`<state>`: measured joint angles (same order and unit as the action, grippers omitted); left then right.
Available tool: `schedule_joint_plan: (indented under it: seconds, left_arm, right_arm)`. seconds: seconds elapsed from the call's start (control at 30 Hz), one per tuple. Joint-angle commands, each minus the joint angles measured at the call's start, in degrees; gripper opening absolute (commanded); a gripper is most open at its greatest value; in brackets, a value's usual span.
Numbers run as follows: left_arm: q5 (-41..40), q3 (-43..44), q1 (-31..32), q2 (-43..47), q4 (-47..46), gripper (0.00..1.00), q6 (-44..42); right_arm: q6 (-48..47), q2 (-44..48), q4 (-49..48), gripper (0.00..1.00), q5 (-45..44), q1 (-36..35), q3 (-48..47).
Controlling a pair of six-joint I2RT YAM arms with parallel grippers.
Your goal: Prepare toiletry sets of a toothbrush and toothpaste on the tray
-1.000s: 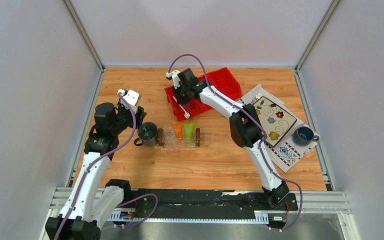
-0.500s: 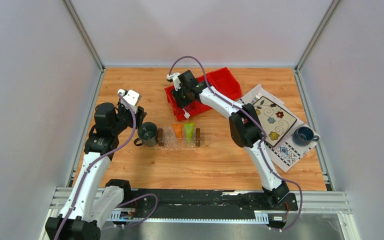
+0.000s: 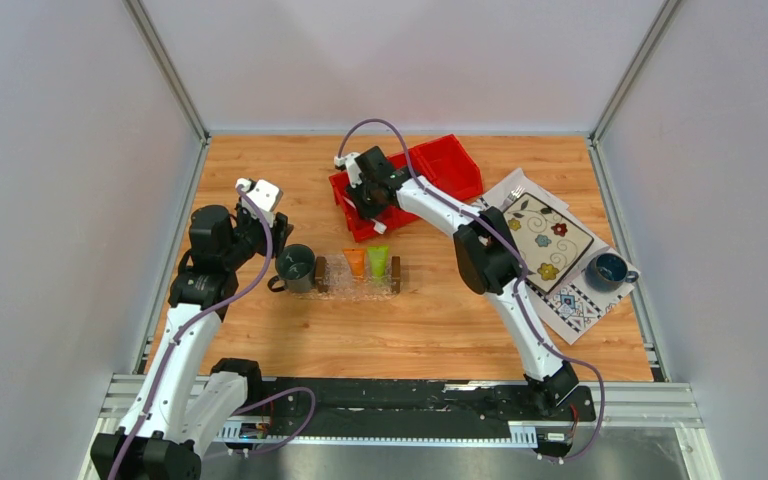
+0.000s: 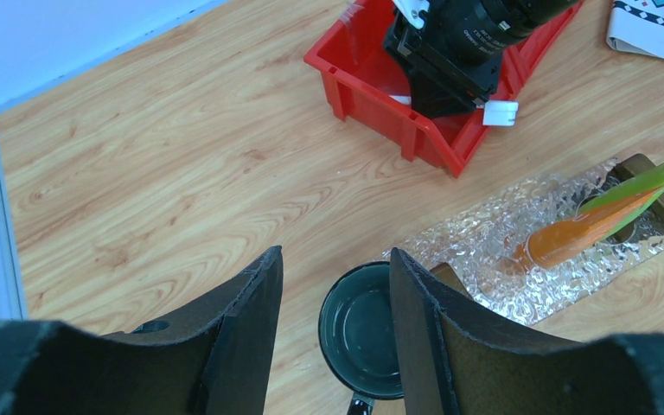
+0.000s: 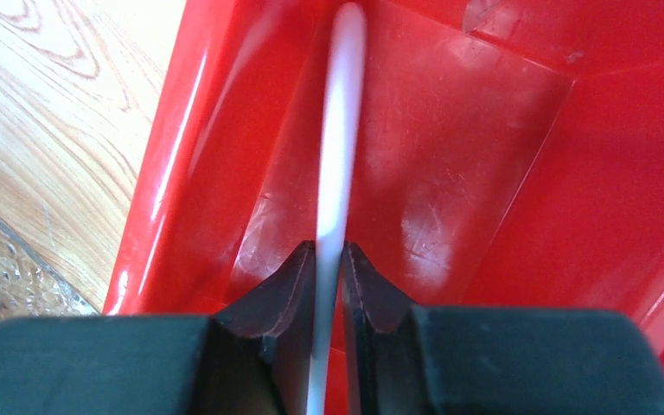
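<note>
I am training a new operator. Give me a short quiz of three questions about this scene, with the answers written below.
1. True or false: the right gripper is open and empty.
2. What lies on the tray? A) a bar of soap B) an orange tube and a green tube C) nothing
3. Fill in: the dark mug stands beside the tray, on the side of the ____ arm.

Key
1. False: it is just closing on the white toothbrush, over the red bin.
2. B
3. left
</note>
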<state>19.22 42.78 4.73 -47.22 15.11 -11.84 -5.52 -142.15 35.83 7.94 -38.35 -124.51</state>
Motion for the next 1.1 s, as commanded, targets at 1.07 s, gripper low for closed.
schedule_joint_plan:
  seconds: [1.07]
  left_arm:
    - [1.0, 1.0, -0.6, -1.2, -1.2, 0.57, 0.1]
  right_arm:
    - [8.0, -0.7, -2.9, 0.0, 3.7, 2.7, -11.0]
